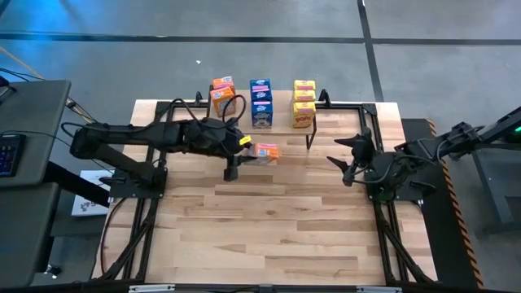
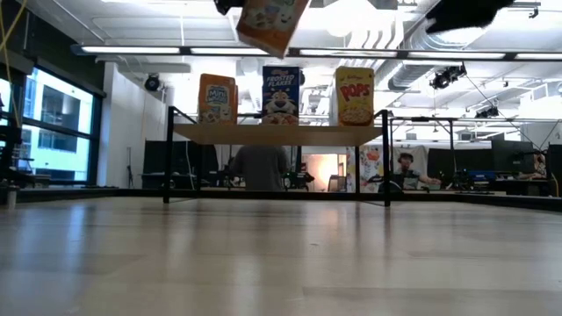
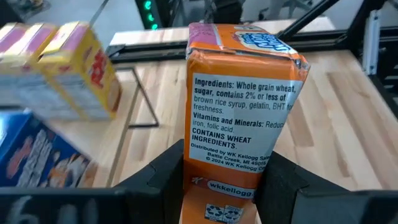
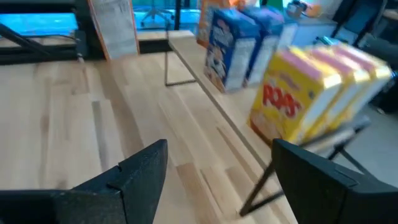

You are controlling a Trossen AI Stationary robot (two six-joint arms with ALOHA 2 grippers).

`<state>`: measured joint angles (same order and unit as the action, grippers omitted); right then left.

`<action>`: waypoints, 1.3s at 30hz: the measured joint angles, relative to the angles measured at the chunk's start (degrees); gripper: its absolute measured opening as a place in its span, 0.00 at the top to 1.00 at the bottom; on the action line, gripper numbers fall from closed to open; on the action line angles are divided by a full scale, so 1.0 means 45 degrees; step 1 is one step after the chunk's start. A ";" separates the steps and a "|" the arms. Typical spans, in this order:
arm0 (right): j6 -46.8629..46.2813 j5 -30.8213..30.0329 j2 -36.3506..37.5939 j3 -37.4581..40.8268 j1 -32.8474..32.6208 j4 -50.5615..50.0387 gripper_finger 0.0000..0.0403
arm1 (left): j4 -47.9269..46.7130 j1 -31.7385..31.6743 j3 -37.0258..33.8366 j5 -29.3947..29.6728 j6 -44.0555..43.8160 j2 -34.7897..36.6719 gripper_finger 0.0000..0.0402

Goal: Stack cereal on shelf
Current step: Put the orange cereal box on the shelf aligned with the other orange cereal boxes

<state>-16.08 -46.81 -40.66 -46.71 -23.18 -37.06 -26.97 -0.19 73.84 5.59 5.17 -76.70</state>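
left gripper (image 1: 242, 151): clamped on an orange cereal box (image 1: 266, 152), held above the table.
box axis: pointing right, out past the jaws.
shelf (image 1: 326, 114): just beyond, at the far edge; orange row far-left of the box.
right gripper (image 1: 347, 159): moving, on the right, jaws apart, empty.

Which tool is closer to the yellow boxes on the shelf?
Right. The right tool hangs open just beside the yellow boxes; the left tool, holding an orange box, sits farther off.

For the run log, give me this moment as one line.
left hand: shut on orange cardboard cereal box, raised | right hand: open, empty | light-wood shelf: boxes standing
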 joint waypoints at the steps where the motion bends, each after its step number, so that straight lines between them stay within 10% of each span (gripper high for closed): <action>1: -0.0252 -0.0169 0.0199 0.0301 0.0000 0.0007 0.31 | -0.0182 -0.0082 0.0000 0.0038 -0.0043 0.0063 0.64; 19: -0.1904 -0.0210 0.3805 0.4266 -0.0024 0.0827 0.31 | -0.1019 -0.0120 -0.0010 0.0317 -0.1560 0.0679 0.64; 39: -0.0202 0.1191 0.6091 0.8226 0.0000 0.6586 0.31 | 0.0015 0.0171 -0.0015 0.0689 -0.0754 0.0669 0.64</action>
<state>-16.99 -41.45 -13.25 -9.69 -23.18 -7.42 -26.90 0.58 73.78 8.69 1.77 -73.69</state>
